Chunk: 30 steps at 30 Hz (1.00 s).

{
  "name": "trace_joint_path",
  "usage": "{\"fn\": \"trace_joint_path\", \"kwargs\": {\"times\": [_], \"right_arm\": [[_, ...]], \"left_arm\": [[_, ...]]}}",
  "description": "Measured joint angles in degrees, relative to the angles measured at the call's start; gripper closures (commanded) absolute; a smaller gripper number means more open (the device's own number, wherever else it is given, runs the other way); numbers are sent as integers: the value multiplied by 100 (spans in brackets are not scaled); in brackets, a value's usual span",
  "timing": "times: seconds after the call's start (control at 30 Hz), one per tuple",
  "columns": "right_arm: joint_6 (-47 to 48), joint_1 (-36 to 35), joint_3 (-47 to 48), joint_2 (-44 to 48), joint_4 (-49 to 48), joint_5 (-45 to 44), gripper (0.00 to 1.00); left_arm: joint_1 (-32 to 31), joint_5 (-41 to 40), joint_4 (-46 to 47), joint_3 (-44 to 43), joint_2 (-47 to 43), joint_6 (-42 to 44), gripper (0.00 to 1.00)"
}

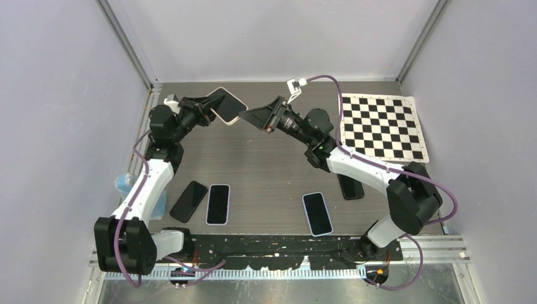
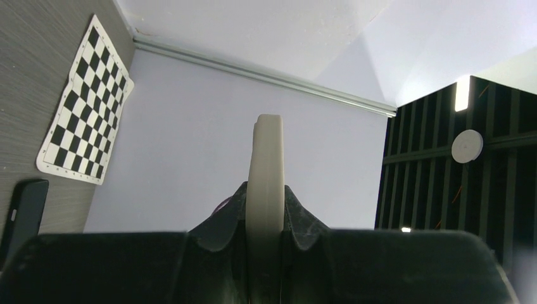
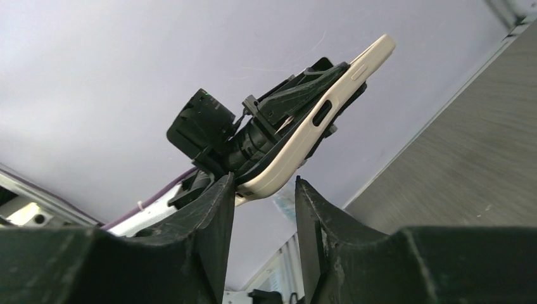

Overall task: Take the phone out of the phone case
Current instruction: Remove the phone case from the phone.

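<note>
The phone [image 1: 227,105], its dark screen facing up, sits inside a cream phone case [image 1: 238,116] and is held in the air at the back of the table. My left gripper [image 1: 209,109] is shut on its left end. In the left wrist view the case [image 2: 266,158] stands edge-on, pinched in my left gripper [image 2: 265,206]. My right gripper [image 1: 248,115] faces the case from the right, open, right at its corner. In the right wrist view the lower corner of the case [image 3: 310,136] is between the right gripper's open fingertips.
On the table lie a black phone [image 1: 189,201], a phone in a pale case [image 1: 218,204], another in a white case [image 1: 317,213], and a dark phone [image 1: 350,187] partly under the right arm. A checkerboard sheet [image 1: 383,126] lies back right. A blue object [image 1: 123,183] sits by the left arm.
</note>
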State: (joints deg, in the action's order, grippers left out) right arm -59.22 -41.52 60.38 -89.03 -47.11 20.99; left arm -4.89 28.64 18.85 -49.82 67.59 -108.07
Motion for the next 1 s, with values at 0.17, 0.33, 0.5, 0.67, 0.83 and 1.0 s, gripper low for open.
{"fn": "trace_joint_path", "kwargs": {"times": [0.17, 0.33, 0.5, 0.67, 0.83, 1.0], "right_arm": [[645, 0, -42, -7, -4, -203, 52], [1088, -2, -98, -68, -133, -356, 50], [1504, -7, -144, -131, -157, -573, 49], [1716, -15, -155, -188, -214, -721, 48], [1725, -17, -149, -249, -254, -743, 54], [1484, -15, -81, -463, -455, -758, 64]], "left_arm": [[-2, -140, -116, 2, 0, -20, 100], [-4, -256, -203, 2, 26, -59, 100], [-4, -278, -177, 2, 197, -236, 100], [-9, -378, -175, 17, 254, -297, 100], [-9, -435, -162, 17, 258, -372, 100], [-7, -599, -116, 17, 350, -387, 100]]}}
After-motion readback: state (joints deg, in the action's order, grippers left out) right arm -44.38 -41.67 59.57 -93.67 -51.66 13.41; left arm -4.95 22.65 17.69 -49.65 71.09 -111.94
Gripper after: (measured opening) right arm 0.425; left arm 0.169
